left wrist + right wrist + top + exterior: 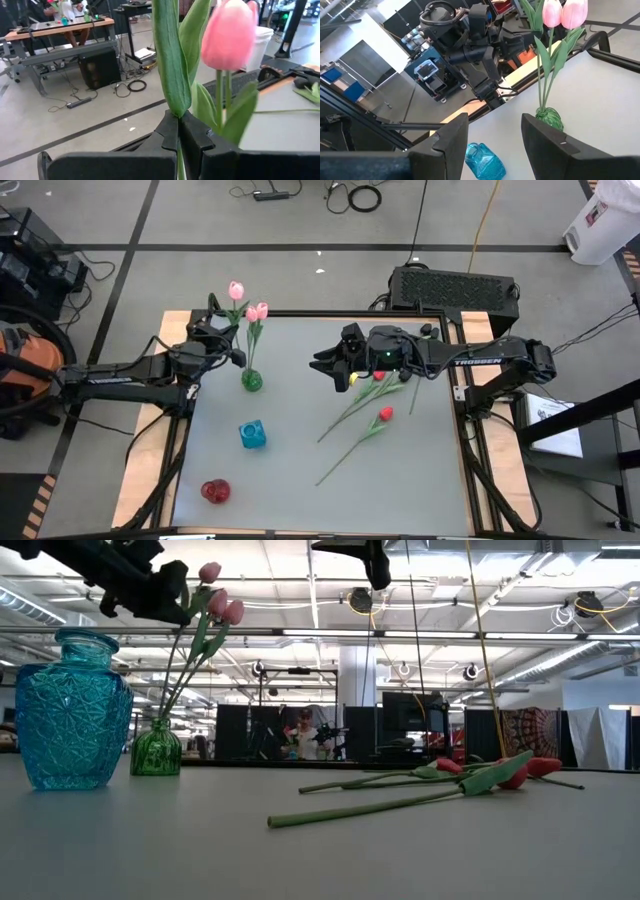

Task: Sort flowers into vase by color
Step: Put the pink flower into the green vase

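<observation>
Pink tulips (257,311) stand with their stems in a small green vase (252,380) left of the table's middle. My left gripper (222,328) is beside their upper stems, shut on one tulip (172,60); another pink head (230,35) shows just beyond it. Three red tulips (385,415) lie flat on the table right of centre, stems (370,805) pointing toward the near edge. My right gripper (495,135) is open, holds nothing, and hovers high above the table's middle (328,366), near the red tulips' heads. My left gripper pinches the pink tulip between its two fingers at the upper stem and leaf (178,116), well below the head. The fingers (160,600) come level from the table's left, across the stem. The tulip stands nearly upright, its lower end in the green vase (157,750).
A blue glass vase (252,434) stands near the table's middle left, and a red vase (215,491) sits by the near left corner. A black box (455,285) sits beyond the far edge. Bare table lies near the front right.
</observation>
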Tool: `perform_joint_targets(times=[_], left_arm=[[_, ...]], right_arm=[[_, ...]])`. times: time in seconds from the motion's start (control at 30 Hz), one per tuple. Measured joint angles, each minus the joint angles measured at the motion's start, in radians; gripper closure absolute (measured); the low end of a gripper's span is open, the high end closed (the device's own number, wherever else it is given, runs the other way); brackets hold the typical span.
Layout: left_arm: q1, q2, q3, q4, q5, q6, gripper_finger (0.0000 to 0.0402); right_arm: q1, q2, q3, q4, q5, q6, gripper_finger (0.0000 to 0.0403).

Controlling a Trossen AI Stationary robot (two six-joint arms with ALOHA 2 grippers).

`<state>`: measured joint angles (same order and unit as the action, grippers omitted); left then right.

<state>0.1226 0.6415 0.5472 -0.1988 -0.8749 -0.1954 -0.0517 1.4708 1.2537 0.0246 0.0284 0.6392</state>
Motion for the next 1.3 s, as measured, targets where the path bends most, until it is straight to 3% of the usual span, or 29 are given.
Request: perform_joint_targets(times=[0.67, 0.87, 1.3], left_arm=[[-0.123, 0.000, -0.005, -0.061, -0.098, -0.009, 0.0397], [-0.159, 0.000, -0.075, -0.051, -0.135, -0.154, 0.0397], [-0.211, 0.000, -0.084, -0.005, -0.140, -0.166, 0.0394]], right_arm=[[0.000, 0.000, 0.000, 0.000, 0.000, 0.000, 0.0227], [0.000, 0.000, 0.000, 0.000, 0.000, 0.003, 0.0227], [-0.001, 0.000, 0.000, 0.000, 0.000, -0.005, 0.0227]])
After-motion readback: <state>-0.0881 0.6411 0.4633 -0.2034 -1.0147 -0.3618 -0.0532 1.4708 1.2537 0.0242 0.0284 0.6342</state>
